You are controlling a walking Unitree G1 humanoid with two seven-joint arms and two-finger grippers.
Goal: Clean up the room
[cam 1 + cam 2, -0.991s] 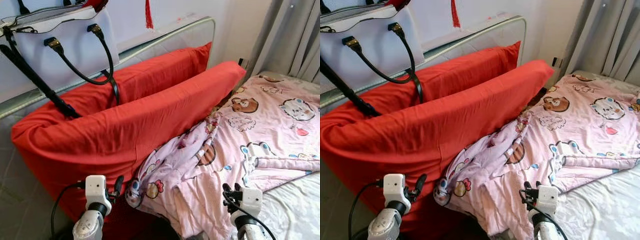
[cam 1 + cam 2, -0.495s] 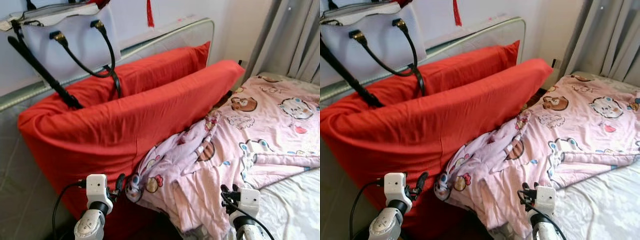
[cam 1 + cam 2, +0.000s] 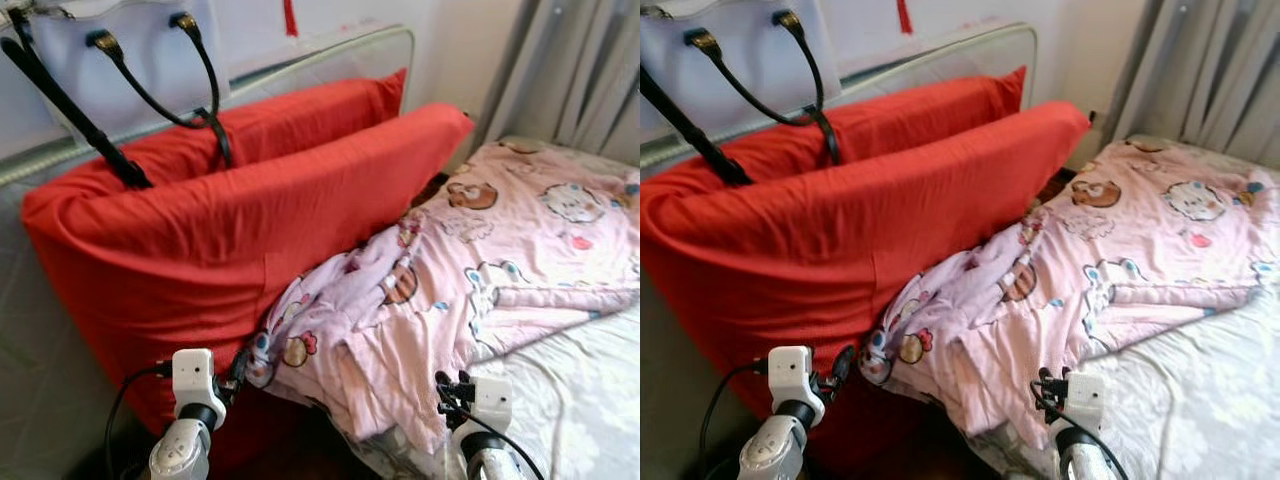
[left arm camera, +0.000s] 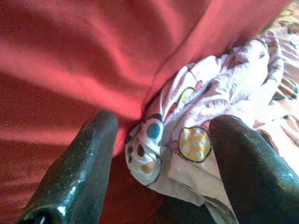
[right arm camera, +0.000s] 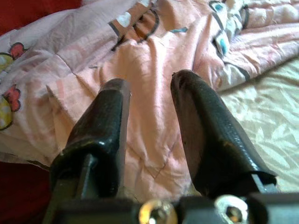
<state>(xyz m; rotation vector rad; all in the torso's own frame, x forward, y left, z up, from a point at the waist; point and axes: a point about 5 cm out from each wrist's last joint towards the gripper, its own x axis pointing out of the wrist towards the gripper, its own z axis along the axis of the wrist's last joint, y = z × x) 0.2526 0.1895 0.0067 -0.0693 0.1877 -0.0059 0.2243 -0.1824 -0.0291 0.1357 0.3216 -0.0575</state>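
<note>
A crumpled pink cartoon-print blanket (image 3: pixel 470 270) lies across the bed, its bunched corner (image 4: pixel 187 140) resting against a long red pillow (image 3: pixel 230 250). The other half of the same folded pillow (image 3: pixel 300 125) stands behind, against the headboard. My left gripper (image 3: pixel 238 364) is low at the front, open, with its fingertips just short of the blanket corner and the red pillow's lower face (image 4: pixel 70 60). My right gripper (image 3: pixel 447 386) is open over the blanket's near edge (image 5: pixel 149 140), and nothing sits between its fingers.
A white handbag (image 3: pixel 110 50) with black straps sits on the grey headboard (image 3: pixel 330 55), its handles drooping onto the pillow's rear half. A pale patterned sheet (image 3: pixel 580 400) covers the mattress at the right. Grey curtains (image 3: pixel 580 70) hang at the far right.
The camera has tilted down and edged nearer, so the whole scene sits higher in the picture. The blanket corner now lies closer to my left gripper. Both grippers stay open.
</note>
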